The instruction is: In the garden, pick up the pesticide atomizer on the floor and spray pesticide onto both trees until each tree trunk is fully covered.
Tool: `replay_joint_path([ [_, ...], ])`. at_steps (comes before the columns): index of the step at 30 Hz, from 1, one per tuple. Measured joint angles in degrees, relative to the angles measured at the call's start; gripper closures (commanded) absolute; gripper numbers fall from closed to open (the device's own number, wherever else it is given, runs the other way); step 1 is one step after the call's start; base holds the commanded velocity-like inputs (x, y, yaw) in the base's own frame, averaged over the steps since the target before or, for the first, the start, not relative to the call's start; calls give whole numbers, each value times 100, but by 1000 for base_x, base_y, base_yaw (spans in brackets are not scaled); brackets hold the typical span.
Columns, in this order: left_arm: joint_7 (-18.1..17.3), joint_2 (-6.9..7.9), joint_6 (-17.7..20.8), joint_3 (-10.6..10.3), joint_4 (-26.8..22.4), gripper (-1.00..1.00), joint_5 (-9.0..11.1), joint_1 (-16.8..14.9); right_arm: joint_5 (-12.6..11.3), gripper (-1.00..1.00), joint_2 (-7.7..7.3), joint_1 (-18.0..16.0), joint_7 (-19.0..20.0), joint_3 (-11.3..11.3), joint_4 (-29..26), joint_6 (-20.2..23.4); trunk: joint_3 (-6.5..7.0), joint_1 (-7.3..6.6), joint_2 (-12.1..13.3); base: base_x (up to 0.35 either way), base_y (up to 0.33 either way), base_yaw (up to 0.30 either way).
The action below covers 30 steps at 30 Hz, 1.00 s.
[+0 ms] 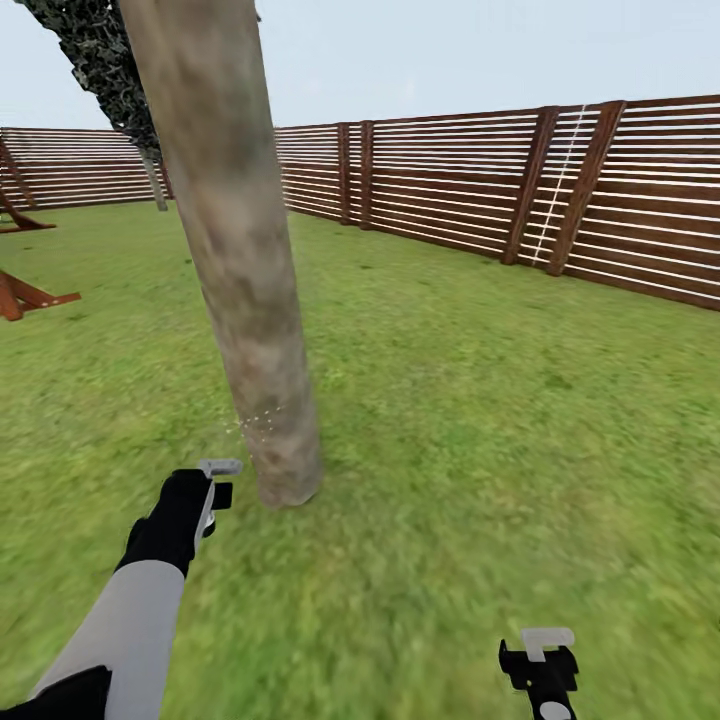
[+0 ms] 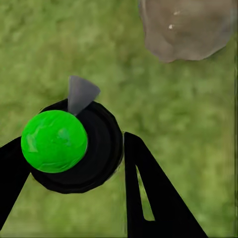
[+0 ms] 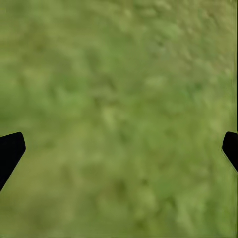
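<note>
A thick grey-brown tree trunk [image 1: 240, 260] rises from the garden's grass just ahead of me, with its base [image 2: 186, 29] also in the left wrist view. My left gripper [image 1: 205, 500] is shut on the pesticide atomizer [image 1: 220, 470], held low beside the trunk's foot. The atomizer [image 2: 74, 148] has a round black body, a bright green cap and a grey nozzle. Small pale specks [image 1: 255, 422] float against the lower trunk. A second tree [image 1: 152, 175] with a dark mottled crown stands far back on the left. My right gripper [image 1: 540, 660] hangs open over bare grass, fingertips [image 3: 10, 151] wide apart.
A brown slatted wooden fence [image 1: 480, 190] runs along the back and the right side. Reddish wooden frames [image 1: 25, 295] sit on the lawn at the far left. Open grass [image 1: 500, 420] stretches to the right of the trunk.
</note>
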Motion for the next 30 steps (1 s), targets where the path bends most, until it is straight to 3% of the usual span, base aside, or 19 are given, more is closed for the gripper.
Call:
replay_joint_path([
  [4,13,-89,-1,-6,-2,100,-16,10,0,-100,0,0,-3,0,2,0,0,1,0,35,-268,5],
  [17,13,-55,8,22,-69,100,-32,11,0,-100,0,0,-2,0,2,0,0,0,0,49,-273,3],
  [27,36,-7,10,38,-72,100,-54,35,0,-100,9,-1,-7,1,3,1,0,1,0,86,-271,246],
  [30,38,1,-9,220,-73,100,-61,32,0,-100,9,-1,-5,1,3,1,0,1,0,1,-272,276],
])
